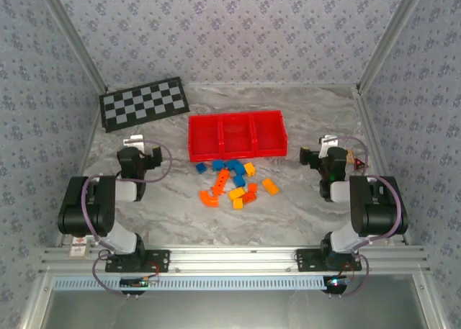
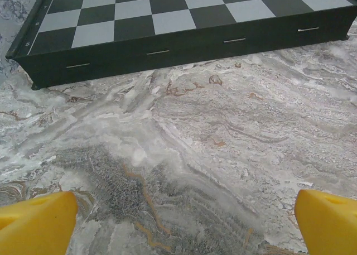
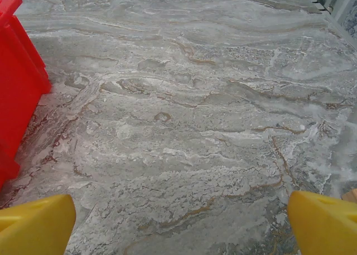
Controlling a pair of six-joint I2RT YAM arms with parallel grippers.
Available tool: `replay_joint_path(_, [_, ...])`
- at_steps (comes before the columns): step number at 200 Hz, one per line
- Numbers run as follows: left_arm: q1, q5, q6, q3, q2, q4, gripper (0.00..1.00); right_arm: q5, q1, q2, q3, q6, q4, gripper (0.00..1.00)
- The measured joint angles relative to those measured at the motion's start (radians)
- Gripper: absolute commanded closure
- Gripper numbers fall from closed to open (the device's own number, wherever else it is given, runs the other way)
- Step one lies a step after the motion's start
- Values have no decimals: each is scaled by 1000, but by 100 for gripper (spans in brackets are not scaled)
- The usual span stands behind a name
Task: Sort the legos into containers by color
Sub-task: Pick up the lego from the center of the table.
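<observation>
The legos lie in a loose cluster in front of the bins: blue bricks (image 1: 234, 167), a long orange-red brick (image 1: 221, 179), a curved orange piece (image 1: 208, 197) and yellow-orange bricks (image 1: 270, 186). The three joined red containers (image 1: 236, 134) stand behind them; in the top view I see no brick inside. My left gripper (image 1: 141, 155) hangs left of the cluster. It is open (image 2: 187, 224), with bare table between its yellow fingertips (image 2: 39, 224). My right gripper (image 1: 320, 156) sits right of the bins, open (image 3: 181, 224) over bare table, the red bin wall (image 3: 17, 87) at its left.
A black-and-white checkered board (image 1: 144, 102) lies at the back left, its dark side edge (image 2: 167, 51) just ahead of my left gripper. Patterned walls and metal rails close the table on three sides. Grey marbled tabletop (image 1: 288, 214) spreads in front of the bricks.
</observation>
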Motion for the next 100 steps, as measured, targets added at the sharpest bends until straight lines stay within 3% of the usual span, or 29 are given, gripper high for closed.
replay_joint_path(100, [0, 0, 0, 0, 0, 0, 0, -1, -3, 0, 0, 0, 0, 0])
